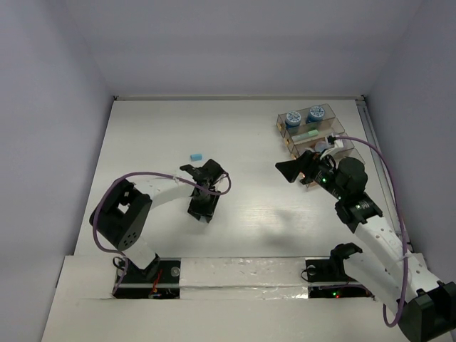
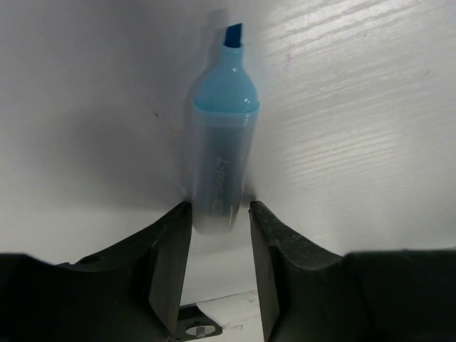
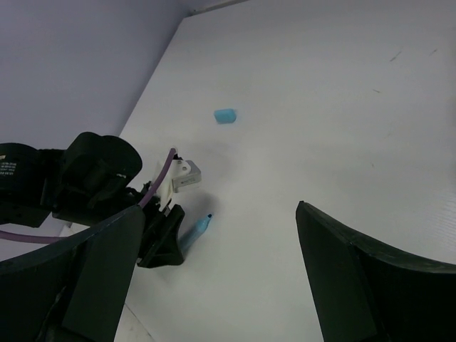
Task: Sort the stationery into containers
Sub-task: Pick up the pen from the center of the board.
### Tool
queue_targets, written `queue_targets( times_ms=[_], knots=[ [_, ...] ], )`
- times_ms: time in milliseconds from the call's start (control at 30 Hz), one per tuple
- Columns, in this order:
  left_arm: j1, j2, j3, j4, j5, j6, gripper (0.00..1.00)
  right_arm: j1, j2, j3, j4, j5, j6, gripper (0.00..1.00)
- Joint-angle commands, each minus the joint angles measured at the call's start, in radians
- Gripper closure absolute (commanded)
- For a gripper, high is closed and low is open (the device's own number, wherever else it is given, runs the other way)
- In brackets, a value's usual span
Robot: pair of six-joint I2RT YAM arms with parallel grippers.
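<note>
Stationery: a light-blue highlighter (image 2: 224, 149) lies flat on the white table (image 1: 142, 128), uncapped, its dark blue chisel tip (image 2: 233, 34) pointing away from the left wrist camera.
Left gripper (image 2: 219, 206): low over the table, jaws set narrow around the highlighter's tail end, one finger (image 2: 171, 249) on each side. The pads sit at or almost at its sides (I cannot tell whether they actually pinch it).
Loose piece: a small light-blue piece (image 1: 196, 155), the same colour as the highlighter, sits alone on the table just beyond the left gripper, not touching it.
Containers: the clear stepped rack (image 1: 333, 117) stands at the far right of the table, well apart from the highlighter.
Farthest bin: a blue roll (image 1: 293, 118) and a second blue roll (image 1: 314, 112) sit side by side, patterned tops up.
Next bin: a pale green stick (image 1: 308, 133) lies along its length.
Nearer bins: partly hidden behind the right arm (image 1: 370, 228) (contents unclear).
Right gripper (image 3: 219, 206): jaws spread wide with nothing between them, above the table just beside the rack's nearer bins and facing across the table, so its wrist view takes in the highlighter and the loose piece.
</note>
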Motion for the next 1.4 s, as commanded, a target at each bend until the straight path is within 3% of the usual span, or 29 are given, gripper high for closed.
queue_targets(
  times_ms=[0,133,267,467,667,800,933,1000,1067,1133,1167,1367],
  knots=[
    [-0.005,0.039,-0.013,0.026,0.055,0.02,0.66,0.005,0.001,-0.003,0.039,-0.017,-0.002,0.08],
    [-0.005,0.031,-0.011,0.024,0.046,0.014,0.67,0.005,0.009,-0.003,0.047,-0.026,0.0,0.12],
    [-0.005,0.047,-0.013,0.03,0.049,0.011,0.54,0.005,0.022,-0.003,0.054,-0.04,0.001,0.12],
    [-0.005,0.063,0.007,0.046,0.043,0.008,0.52,0.005,0.021,-0.006,0.056,-0.042,-0.002,0.12],
    [-0.005,0.073,-0.007,0.088,0.069,-0.006,0.76,0.005,0.01,-0.009,0.047,-0.025,-0.003,0.14],
    [-0.005,0.068,-0.016,0.112,0.07,-0.02,1.0,0.005,0.013,-0.009,0.047,-0.028,-0.005,0.15],
    [-0.005,0.034,-0.022,0.135,0.057,-0.038,1.0,0.005,0.021,-0.009,0.051,-0.034,-0.006,0.16],
    [-0.005,-0.008,-0.022,0.144,0.04,-0.043,1.0,0.005,0.03,-0.009,0.056,-0.04,-0.011,0.22],
    [-0.005,-0.054,-0.017,0.15,0.021,-0.048,1.0,0.005,0.054,-0.006,0.062,-0.057,-0.016,0.33],
    [-0.005,-0.137,-0.008,0.152,-0.024,-0.049,1.0,0.005,0.09,-0.001,0.074,-0.081,-0.023,0.37],
    [-0.005,-0.264,0.001,0.158,-0.096,-0.057,1.0,0.005,0.154,0.01,0.085,-0.116,-0.042,0.4],
    [0.032,-0.49,-0.002,0.208,-0.138,-0.074,1.0,0.062,0.286,0.054,0.096,-0.111,-0.072,0.4]
  ],
)
